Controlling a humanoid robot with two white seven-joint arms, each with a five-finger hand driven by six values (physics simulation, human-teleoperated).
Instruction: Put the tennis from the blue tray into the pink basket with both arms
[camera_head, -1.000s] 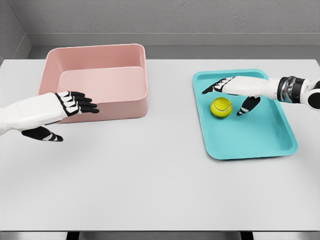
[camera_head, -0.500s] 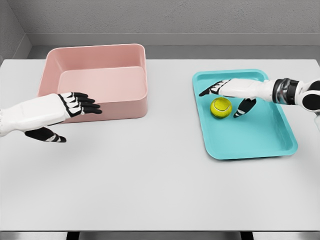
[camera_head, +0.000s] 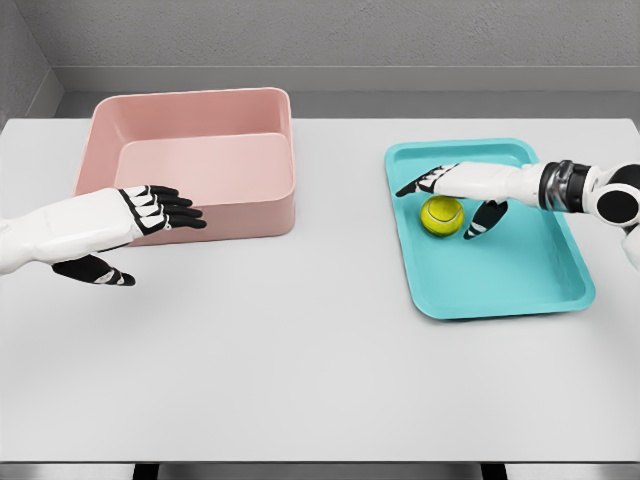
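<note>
A round, fuzzy yellow-green ball (camera_head: 441, 215) lies in the far half of the smooth, flat turquoise tray (camera_head: 520, 290). The right hand (camera_head: 468, 192) arches over it, fingers spread wide, gripping nothing. Left of the tray stands a deep, rounded pink basket (camera_head: 200, 215); the left hand (camera_head: 130, 228) hovers open at its front wall.

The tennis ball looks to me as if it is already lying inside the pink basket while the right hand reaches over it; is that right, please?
Not quite: the head view shows the tennis ball lying in the blue tray, not in the pink basket. The right hand does reach over it, fingers open.
</note>
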